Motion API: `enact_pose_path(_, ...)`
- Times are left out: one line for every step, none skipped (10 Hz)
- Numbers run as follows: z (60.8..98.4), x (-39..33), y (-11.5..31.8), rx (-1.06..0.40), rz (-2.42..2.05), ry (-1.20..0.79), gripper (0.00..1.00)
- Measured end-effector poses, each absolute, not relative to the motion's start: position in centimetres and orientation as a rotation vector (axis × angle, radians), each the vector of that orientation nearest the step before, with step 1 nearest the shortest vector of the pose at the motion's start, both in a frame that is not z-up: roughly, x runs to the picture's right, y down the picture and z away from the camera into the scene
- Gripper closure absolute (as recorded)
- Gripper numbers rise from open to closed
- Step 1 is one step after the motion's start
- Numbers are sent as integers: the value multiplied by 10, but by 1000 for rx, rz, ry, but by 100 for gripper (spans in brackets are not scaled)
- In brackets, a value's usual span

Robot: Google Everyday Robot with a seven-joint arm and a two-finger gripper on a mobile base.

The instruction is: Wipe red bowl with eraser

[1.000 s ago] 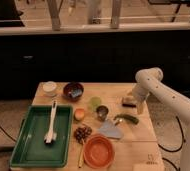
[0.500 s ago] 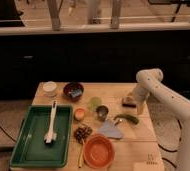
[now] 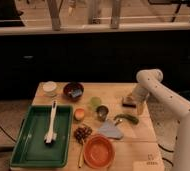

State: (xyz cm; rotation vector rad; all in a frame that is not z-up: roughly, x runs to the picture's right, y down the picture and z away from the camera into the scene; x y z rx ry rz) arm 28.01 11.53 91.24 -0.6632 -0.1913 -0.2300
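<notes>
The red bowl [image 3: 99,151] is a wide, shallow orange-red bowl standing at the table's front edge, a little right of the middle. The eraser [image 3: 127,103] is a small dark block on a lighter base, lying at the table's right side. My gripper [image 3: 133,101] hangs from the white arm [image 3: 160,92] right at the eraser, on its right side, with its jaws open. I cannot tell whether it touches the eraser. The bowl lies well in front of the gripper and to its left.
A green tray [image 3: 25,150] with a white long-handled brush [image 3: 51,127] fills the left side. Between eraser and bowl lie a grey-blue cloth [image 3: 111,130], a green vegetable [image 3: 126,118], a metal cup [image 3: 102,112], a small orange cup [image 3: 79,114] and dark grapes [image 3: 82,133]. A maroon bowl [image 3: 73,90] stands at the back.
</notes>
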Motion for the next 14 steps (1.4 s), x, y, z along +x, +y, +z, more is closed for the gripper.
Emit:
enact_pose_path(913, 280, 116, -667, -232, -194, 22)
enact_pose_path(914, 280, 115, -670, -234, -196, 27)
enact_pose_path(914, 279, 115, -673, -238, -201, 29)
enact_pose_path(914, 279, 115, -675, -240, -203, 35)
enact_pose_path(914, 280, 116, -678, -241, -205, 44)
enact_pose_path(914, 280, 116, -680, -243, -206, 52)
enact_pose_path(915, 279, 116, -683, -245, -211, 65)
enact_pose_path(915, 279, 117, -684, -247, -211, 75)
enact_pose_path(915, 280, 118, -687, -249, -209, 82)
enact_pose_path(915, 281, 118, -688, -249, -207, 94)
enact_pose_path(915, 281, 118, -688, -251, -206, 97)
enact_pose_path(913, 282, 117, -688, -257, -201, 97)
enact_pose_path(908, 286, 114, -689, -266, -187, 97)
enact_pose_path(898, 287, 108, -689, -268, -184, 97)
